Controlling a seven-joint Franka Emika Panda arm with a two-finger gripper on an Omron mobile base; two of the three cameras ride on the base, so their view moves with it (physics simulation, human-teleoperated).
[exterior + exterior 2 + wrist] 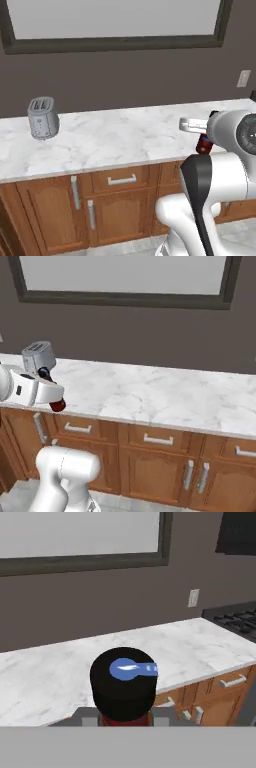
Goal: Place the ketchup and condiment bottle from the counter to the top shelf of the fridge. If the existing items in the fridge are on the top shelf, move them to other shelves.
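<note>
arm (220, 200): glossy white rounded shells; black joint band | wrist: dark round cap, perhaps teal-marked

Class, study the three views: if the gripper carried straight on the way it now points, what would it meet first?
The gripper is shut on the condiment bottle. Beyond its black cap lies the counter, then the grey wall; probably the wall first, though depth is unclear.

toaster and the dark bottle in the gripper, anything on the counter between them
Nothing: in the left base view, bare counter runs from the toaster to the bottle.
</note>
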